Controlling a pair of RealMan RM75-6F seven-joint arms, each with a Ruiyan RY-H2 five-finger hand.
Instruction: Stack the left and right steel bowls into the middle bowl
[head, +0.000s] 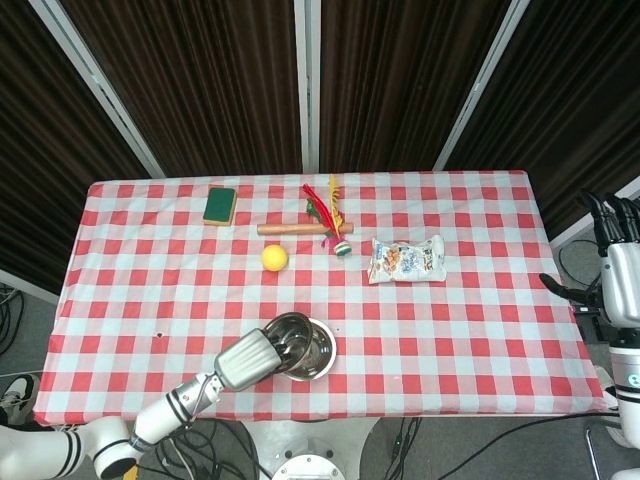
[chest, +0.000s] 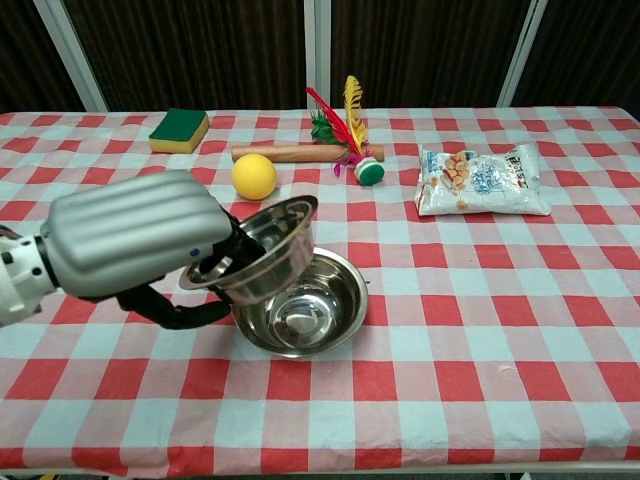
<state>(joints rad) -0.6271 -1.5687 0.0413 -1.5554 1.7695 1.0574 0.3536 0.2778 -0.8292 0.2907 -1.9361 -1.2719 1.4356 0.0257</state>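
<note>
My left hand grips a steel bowl by its near rim and holds it tilted over the left side of the middle steel bowl. The middle bowl rests on the checked tablecloth near the front edge. My right hand hangs open past the table's right edge, holding nothing; the chest view does not show it. No third steel bowl shows in either view.
Along the back lie a green sponge, a wooden stick, a feathered shuttlecock, a yellow ball and a snack bag. The red-and-white tablecloth covers the whole table.
</note>
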